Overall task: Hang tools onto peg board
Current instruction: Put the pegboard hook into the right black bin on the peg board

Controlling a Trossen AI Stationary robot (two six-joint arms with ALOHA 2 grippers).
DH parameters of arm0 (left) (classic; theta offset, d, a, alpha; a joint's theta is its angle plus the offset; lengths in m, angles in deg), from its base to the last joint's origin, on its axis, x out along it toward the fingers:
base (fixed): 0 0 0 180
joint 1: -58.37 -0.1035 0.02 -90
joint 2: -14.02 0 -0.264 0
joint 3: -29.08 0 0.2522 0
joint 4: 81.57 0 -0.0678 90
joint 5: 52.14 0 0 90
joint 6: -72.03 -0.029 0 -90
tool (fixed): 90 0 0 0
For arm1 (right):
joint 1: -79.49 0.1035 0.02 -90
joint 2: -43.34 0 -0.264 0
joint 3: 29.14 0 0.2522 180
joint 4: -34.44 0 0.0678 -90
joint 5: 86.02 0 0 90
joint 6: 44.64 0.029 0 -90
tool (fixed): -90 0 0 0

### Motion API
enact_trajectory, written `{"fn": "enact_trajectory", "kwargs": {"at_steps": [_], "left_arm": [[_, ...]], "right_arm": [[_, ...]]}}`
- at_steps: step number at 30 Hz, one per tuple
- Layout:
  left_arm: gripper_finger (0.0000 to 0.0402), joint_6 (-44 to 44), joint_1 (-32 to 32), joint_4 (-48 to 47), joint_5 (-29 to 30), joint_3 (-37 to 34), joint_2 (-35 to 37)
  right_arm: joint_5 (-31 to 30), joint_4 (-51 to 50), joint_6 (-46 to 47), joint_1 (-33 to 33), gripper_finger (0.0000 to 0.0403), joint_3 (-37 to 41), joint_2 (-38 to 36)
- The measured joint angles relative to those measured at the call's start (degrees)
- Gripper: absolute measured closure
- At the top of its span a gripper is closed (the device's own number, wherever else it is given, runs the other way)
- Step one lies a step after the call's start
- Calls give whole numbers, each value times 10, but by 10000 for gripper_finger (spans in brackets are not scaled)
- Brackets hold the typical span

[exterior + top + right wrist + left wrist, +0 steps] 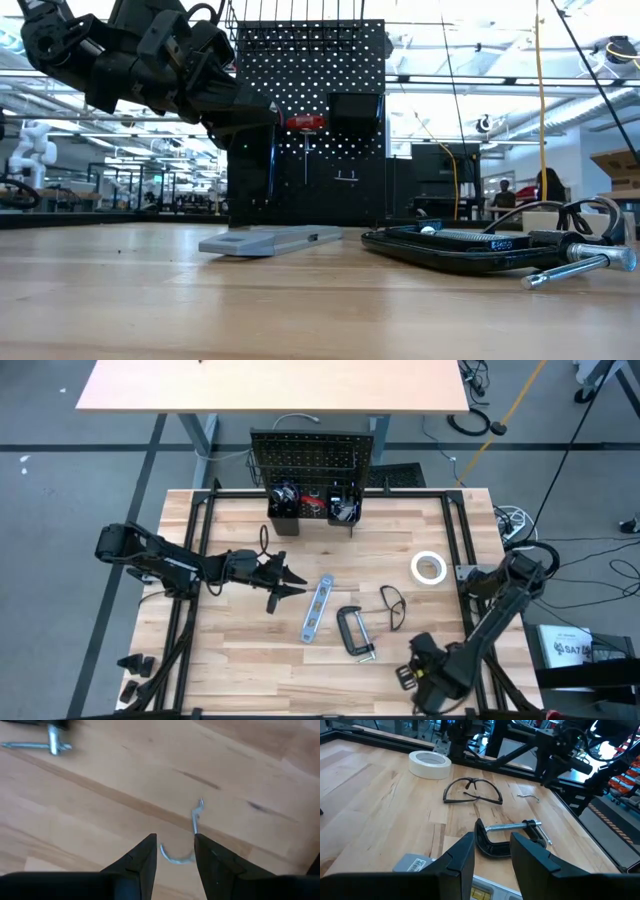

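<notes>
Lower parted, empty right gripper point(175, 837) squarely astride small bent silver wire hook point(194, 822), not yet pinching its straight shank, keeping parted, empty left gripper point(491, 836) above flat blue-silver level point(317, 610).

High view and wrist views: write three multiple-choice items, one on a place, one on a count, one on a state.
1. What lies between the level and the glasses?
A. C-clamp
B. tape roll
C. scissors

2. How many bins hang on the peg board?
A. one
B. two
C. four

3. The left gripper is:
A. shut on the level
B. shut on the glasses
C. open, holding nothing

Answers:
1 A, the C-clamp lies between them.
2 B, two bins show on its lower part.
3 C, a gap shows between its fingers, nothing in it.
</notes>
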Motion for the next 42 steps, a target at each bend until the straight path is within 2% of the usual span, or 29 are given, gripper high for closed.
{"fn": "enact_trajectory", "kwargs": {"at_steps": [8, 22, 25, 27, 31, 37, 42], "left_arm": [[281, 0, 0, 0, 0, 0, 0], [281, 0, 0, 0, 0, 0, 0], [281, 0, 0, 0, 0, 0, 0], [281, 0, 0, 0, 0, 0, 0], [281, 0, 0, -1, 0, 0, 0], [281, -1, 0, -1, 0, 0, 0], [281, -1, 0, -1, 0, 0, 0]], "right_arm": [[0, -2, 50, 25, 277, 12, 23], [0, 152, 48, 24, 278, 125, 23], [3, 186, 53, 24, 292, 155, 21], [18, 191, 60, 24, 320, 164, 20], [36, 180, 55, 23, 391, 166, 21], [30, 125, 43, 19, 400, 135, 27], [-15, 6, 26, 10, 401, 66, 27]]}}
